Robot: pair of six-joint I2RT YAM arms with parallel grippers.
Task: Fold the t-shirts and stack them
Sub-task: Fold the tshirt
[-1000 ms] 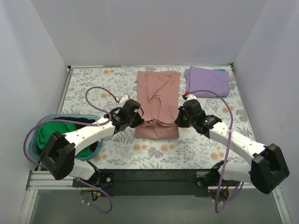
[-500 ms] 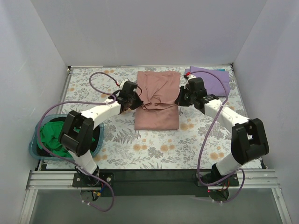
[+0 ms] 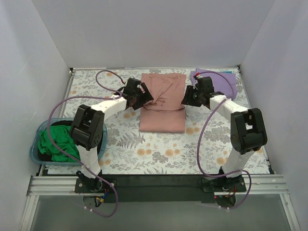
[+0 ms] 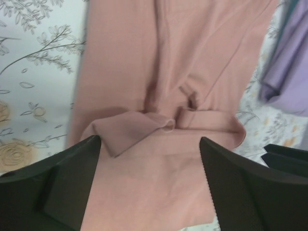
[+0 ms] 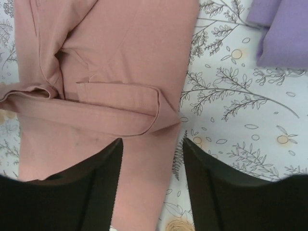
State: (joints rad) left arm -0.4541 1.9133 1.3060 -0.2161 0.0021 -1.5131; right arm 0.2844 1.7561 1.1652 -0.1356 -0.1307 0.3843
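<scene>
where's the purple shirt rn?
Top view: the purple shirt lies at the far-right corner, right of the pink shirt, beside the right pincer.

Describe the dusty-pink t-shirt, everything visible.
The dusty-pink t-shirt is soft, plain cloth, lying flat on the floral table, narrowed lengthwise, its near end folded up to a crumpled crosswise edge halfway. The left gripper and right gripper flank that fold, both open. The lavender shirt lies apart.

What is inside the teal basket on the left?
A crumpled bright green t-shirt fills the basket, with something dark at its edges. Anything beneath is covered.
</scene>
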